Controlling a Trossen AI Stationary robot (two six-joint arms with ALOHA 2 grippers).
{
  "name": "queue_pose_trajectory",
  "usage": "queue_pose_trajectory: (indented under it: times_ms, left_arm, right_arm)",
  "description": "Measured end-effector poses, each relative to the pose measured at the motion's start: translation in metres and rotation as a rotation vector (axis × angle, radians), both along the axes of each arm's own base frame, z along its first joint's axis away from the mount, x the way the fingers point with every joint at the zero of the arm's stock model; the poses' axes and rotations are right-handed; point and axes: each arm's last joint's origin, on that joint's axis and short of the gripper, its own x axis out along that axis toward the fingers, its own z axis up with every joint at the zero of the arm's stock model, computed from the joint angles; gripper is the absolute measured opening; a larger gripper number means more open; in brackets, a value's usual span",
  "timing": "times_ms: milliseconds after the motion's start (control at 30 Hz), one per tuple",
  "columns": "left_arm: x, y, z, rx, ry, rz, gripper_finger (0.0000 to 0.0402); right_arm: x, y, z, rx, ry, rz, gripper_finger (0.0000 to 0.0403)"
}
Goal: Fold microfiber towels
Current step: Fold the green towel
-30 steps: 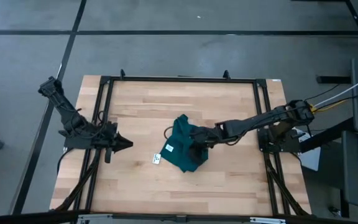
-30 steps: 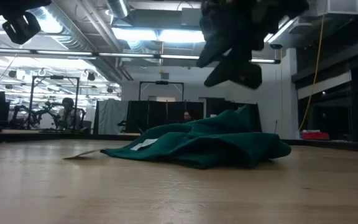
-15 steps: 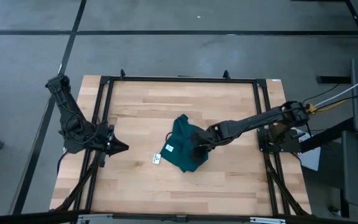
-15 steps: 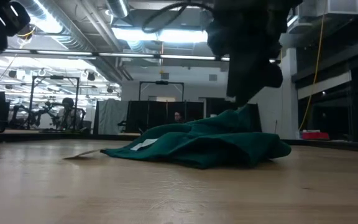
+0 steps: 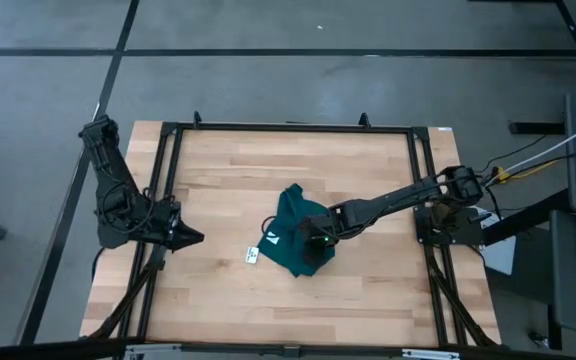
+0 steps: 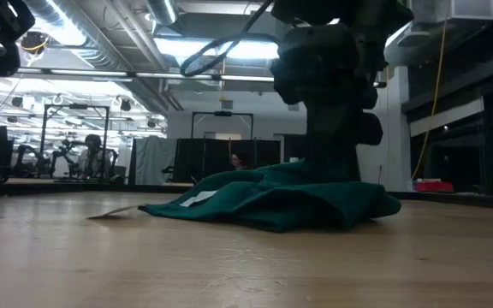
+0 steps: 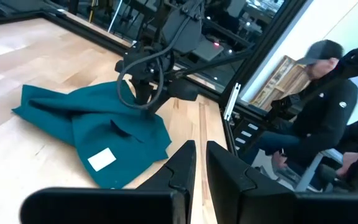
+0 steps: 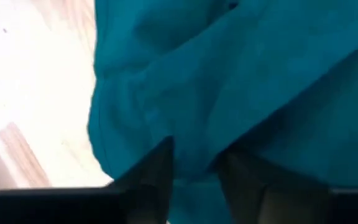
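Observation:
The dark teal-green towel (image 5: 294,243) lies crumpled in a heap at the table's middle, resting on its underside, with a white label (image 5: 271,238) on its left part; it also shows in the left wrist view (image 7: 92,124). My right gripper (image 5: 314,238) is open and stands low over the heap's right part, fingers pointing down into the cloth (image 8: 197,112). My left gripper (image 5: 196,238) is shut and empty at the table's left edge, well clear of the towel. My right gripper comes at the towel from above, fingers pointing down. Its two fingertips (image 8: 157,165) stand apart on a raised fold (image 8: 194,158) near the heap's top right (image 6: 332,167), cloth showing between them. The towel lies slack on the table.
A small white tag (image 5: 252,256) lies on the wood just left of the towel. A black frame (image 5: 288,127) runs round the table's edges. A person in a dark jacket (image 7: 328,112) sits beyond the table's right side. Bare wood (image 5: 268,170) lies on the far side.
My right gripper has come down from above the towel onto the heap's right part. My left arm has drawn back a little toward the left edge. The towel has stayed where it was.

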Motion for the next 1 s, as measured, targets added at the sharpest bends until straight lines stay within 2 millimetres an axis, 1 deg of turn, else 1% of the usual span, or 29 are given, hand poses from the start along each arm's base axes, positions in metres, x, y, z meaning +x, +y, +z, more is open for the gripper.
queue_pose_trajectory:
  times_ms: [67, 100, 133, 167, 233, 300, 333, 467, 533, 567, 600, 667, 733, 767, 833, 900, 933, 1000]
  left_arm:
    - [0.0, 0.0, 0.0, -0.004, -0.004, 0.002, 0.0033]
    - [-0.001, 0.0, 0.001, -0.005, -0.006, 0.001, 0.0033]
    - [-0.001, -0.001, 0.001, -0.005, -0.006, 0.0, 0.0033]
    - [-0.001, -0.001, 0.001, -0.008, -0.006, 0.001, 0.0033]
    - [-0.001, -0.001, 0.0, -0.008, -0.007, 0.009, 0.0033]
    - [-0.001, -0.002, 0.0, -0.003, -0.016, 0.027, 0.0033]
    - [-0.001, -0.003, 0.0, 0.004, -0.02, 0.037, 0.0033]
    - [-0.001, -0.006, -0.001, 0.025, -0.034, 0.085, 0.0033]
    - [-0.001, -0.006, -0.001, 0.03, -0.039, 0.105, 0.0029]
    - [-0.001, -0.007, -0.002, 0.032, -0.041, 0.113, 0.0026]
    - [-0.001, -0.007, -0.002, 0.035, -0.043, 0.122, 0.0023]
    - [-0.001, -0.006, -0.002, 0.04, -0.049, 0.145, 0.0015]
    - [-0.001, -0.005, -0.002, 0.042, -0.056, 0.165, 0.0008]
    - [-0.001, -0.005, -0.001, 0.043, -0.059, 0.174, 0.0004]
    - [-0.001, -0.005, -0.001, 0.035, -0.067, 0.189, 0.0002]
    - [-0.001, -0.005, 0.001, 0.024, -0.074, 0.2, 0.0004]
    - [-0.001, -0.005, 0.001, 0.019, -0.078, 0.204, 0.0005]
    - [0.0, -0.006, 0.002, 0.013, -0.081, 0.203, 0.0009]
  right_arm:
    - [0.001, 0.0, 0.0, -0.006, -0.009, 0.017, 0.0044]
    - [0.002, 0.001, 0.0, -0.008, -0.02, 0.031, 0.0023]
    - [0.003, 0.002, 0.002, -0.009, -0.03, 0.039, 0.0013]
    - [0.004, 0.004, 0.006, -0.018, -0.03, 0.039, 0.0012]
    - [0.008, 0.011, 0.02, -0.027, -0.049, 0.055, 0.0007]
    - [0.015, 0.022, 0.045, -0.063, -0.096, 0.084, 0.0005]
    - [0.018, 0.028, 0.061, -0.084, -0.122, 0.1, 0.0005]
    - [0.024, 0.049, 0.134, -0.192, -0.285, 0.139, 0.0003]
    - [0.022, 0.051, 0.168, -0.278, -0.37, 0.135, 0.0003]
    - [0.021, 0.049, 0.181, -0.332, -0.398, 0.129, 0.0003]
    - [0.021, 0.042, 0.192, -0.387, -0.416, 0.119, 0.0002]
    - [0.023, 0.02, 0.203, -0.475, -0.4, 0.105, 0.0002]
    - [0.021, -0.013, 0.207, -0.538, -0.292, 0.095, 0.0002]
    - [0.016, -0.03, 0.207, -0.57, -0.209, 0.083, 0.0002]
    - [-0.002, -0.062, 0.208, -0.646, -0.022, 0.061, 0.0001]
    - [-0.022, -0.089, 0.215, -0.712, 0.089, 0.025, 0.0001]
    - [-0.031, -0.102, 0.22, -0.718, 0.103, -0.004, 0.0001]
    - [-0.046, -0.126, 0.233, -0.649, 0.031, -0.064, 0.0009]
